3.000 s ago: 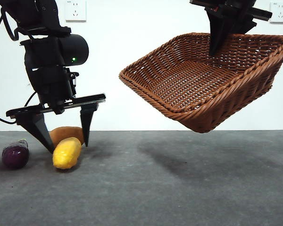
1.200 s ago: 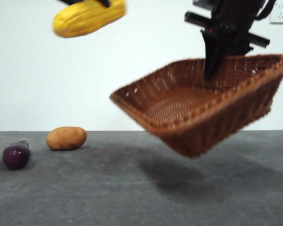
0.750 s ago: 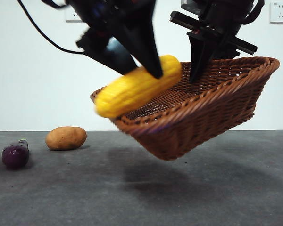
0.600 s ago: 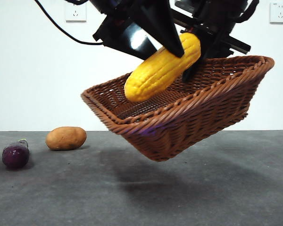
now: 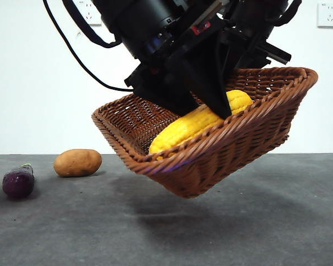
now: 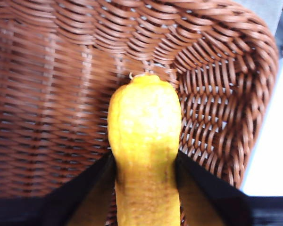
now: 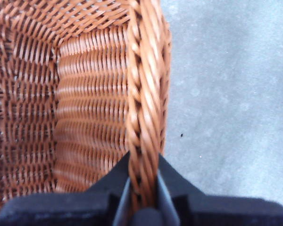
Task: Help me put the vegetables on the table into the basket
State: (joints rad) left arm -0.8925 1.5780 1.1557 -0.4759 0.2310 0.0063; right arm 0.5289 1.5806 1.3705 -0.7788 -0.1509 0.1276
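Above the dark grey worktop, in the front view, the wicker basket hangs in the air, tilted, with its low corner toward the camera and its far right corner raised. Two black arms come from above and fill the upper middle. The left gripper reaches down inside the basket and grasps the yellow corn cob, which lies slanted, its lower end near the low front wall and its upper end against the raised side. The right gripper is behind it, at the far rim. On the worktop at the left the brown potato lies on its side, and the purple eggplant with a green stem stands just beside it, nearer to the camera; the two are apart. A shadow lies on the worktop under the basket.

From the left wrist view, the corn cob is seen along its length, clamped between the two black fingers, one on each side. Its tip points at a corner of the basket, close to the woven wall.

From the right wrist view, the right gripper has its fingers clenched on the braided rim of the basket, one inside the wall and one outside. Beside the rim the worktop shows far below.
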